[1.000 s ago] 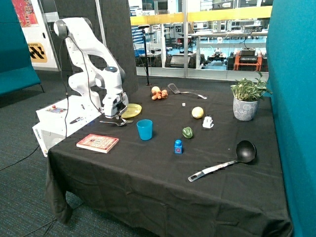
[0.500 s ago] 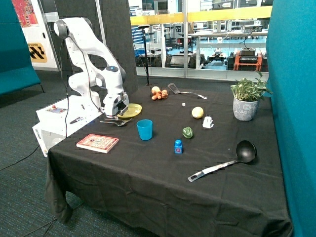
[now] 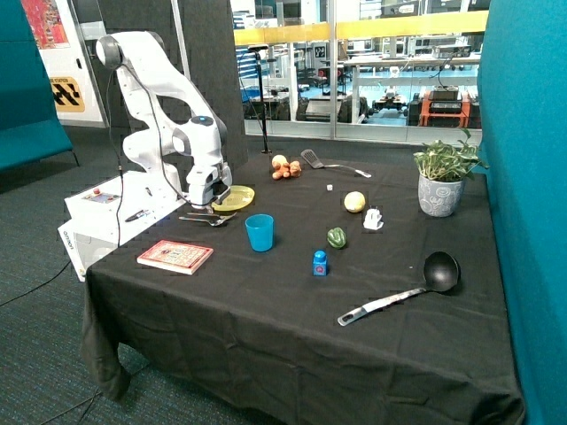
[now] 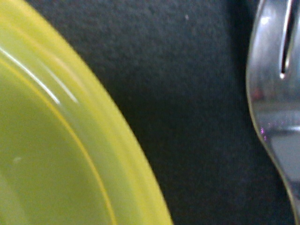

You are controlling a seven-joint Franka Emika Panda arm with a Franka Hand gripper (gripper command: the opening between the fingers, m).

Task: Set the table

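Note:
The table (image 3: 266, 310) has a black cloth top. Near its back corner by the robot base, a yellow plate (image 3: 237, 197) lies flat on the cloth. My gripper (image 3: 213, 204) is down at the plate's rim and open. A fork and a spoon (image 3: 205, 219) lie on the cloth just beside the gripper. The wrist view is very close: the yellow plate (image 4: 56, 154) fills one side, a metal fork (image 4: 276, 93) the other, with black cloth (image 4: 187, 117) between them. The fingers are hidden there.
A blue cup (image 3: 260, 232) stands in front of the plate and a book (image 3: 175, 256) lies near the table edge. Farther off are a lemon (image 3: 354, 202), a green pepper (image 3: 337, 237), a small blue bottle (image 3: 320, 263), a ladle (image 3: 416, 285), a potted plant (image 3: 443, 181), a spatula (image 3: 323, 162) and an orange-brown plush toy.
The plate lay flat a second ago and still lies flat now. The arm has risen slightly.

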